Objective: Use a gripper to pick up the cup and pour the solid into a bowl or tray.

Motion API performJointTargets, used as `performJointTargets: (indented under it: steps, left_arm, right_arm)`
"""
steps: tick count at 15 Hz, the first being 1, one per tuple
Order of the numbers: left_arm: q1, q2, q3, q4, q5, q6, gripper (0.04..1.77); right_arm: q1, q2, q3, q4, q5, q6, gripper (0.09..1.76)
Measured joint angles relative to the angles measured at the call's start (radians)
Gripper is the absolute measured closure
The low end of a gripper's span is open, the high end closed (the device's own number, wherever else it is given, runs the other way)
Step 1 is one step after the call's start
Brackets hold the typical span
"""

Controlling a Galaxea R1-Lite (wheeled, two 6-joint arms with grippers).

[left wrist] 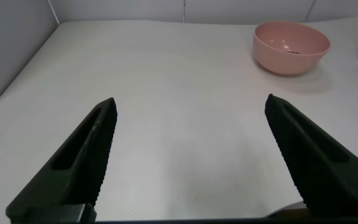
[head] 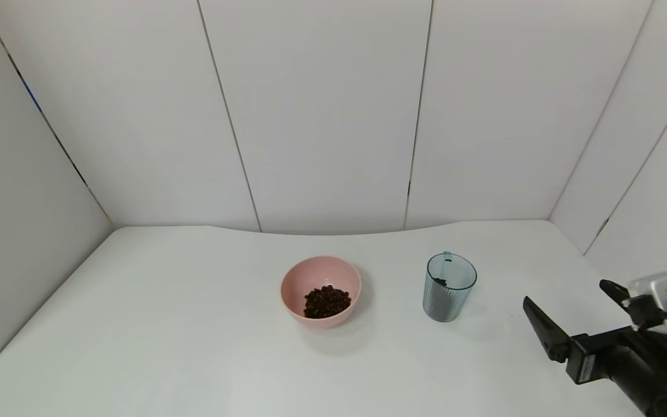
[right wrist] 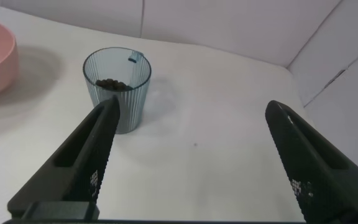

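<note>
The cup (head: 449,286) stands upright on the white surface (head: 194,324), right of centre in the head view, its long axis vertical and its rim tab turned toward the back wall. A few dark pieces cling inside its wall; most of the solid (head: 326,301) lies as a dark heap in the pink bowl (head: 321,291), which sits centre frame, well apart from the cup on its left.

The right hand (head: 571,315) hangs at the lower right of the head view, its jaws spread wide and grasping nothing. The cup lies up and to the left of it, clear of both jaws. In the right wrist view the cup (right wrist: 116,89) shows just past the near jaw rather than centred in the gap, so a grasp would likely call for a shift toward the bowl side first. This is the nearer arm.

The left hand (left wrist: 191,155) shows only in its own wrist view, released and empty over bare surface, far from the cup.

No brand, label or readable writing shows on anything.
</note>
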Motion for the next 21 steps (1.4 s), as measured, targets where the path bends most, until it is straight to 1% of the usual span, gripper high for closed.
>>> performJointTargets:
  steps: [3, 5, 8, 10, 11, 14, 17, 21]
  left_arm:
    - [0.000, 0.000, 0.000, 0.000, 0.000, 0.000, 0.09]
    - [0.000, 0.000, 0.000, 0.000, 0.000, 0.000, 0.09]
    - [0.000, 0.000, 0.000, 0.000, 0.000, 0.000, 0.09]
    - [0.000, 0.000, 0.000, 0.000, 0.000, 0.000, 0.09]
    - [0.000, 0.000, 0.000, 0.000, 0.000, 0.000, 0.09]
    - [0.000, 0.000, 0.000, 0.000, 0.000, 0.000, 0.09]
    - [0.000, 0.000, 0.000, 0.000, 0.000, 0.000, 0.09]
    - [0.000, 0.000, 0.000, 0.000, 0.000, 0.000, 0.09]
  right_arm:
    - [-0.013, -0.113, 0.041, 0.055, -0.001, -0.002, 0.15]
    - [-0.080, -0.199, 0.048, 0.119, 0.017, -0.002, 0.15]
    - [-0.195, -0.347, 0.031, 0.236, 0.091, -0.002, 0.15]
    - [-0.248, -0.459, 0.006, 0.352, 0.112, 0.000, 0.15]
    - [-0.276, -0.533, -0.009, 0.448, 0.125, 0.002, 0.15]
    - [-0.329, -0.721, -0.030, 0.674, 0.148, 0.007, 0.15]
    - [-0.383, -0.892, -0.034, 0.804, 0.156, 0.017, 0.15]
    - [-0.444, -1.066, -0.059, 0.936, 0.176, 0.019, 0.15]
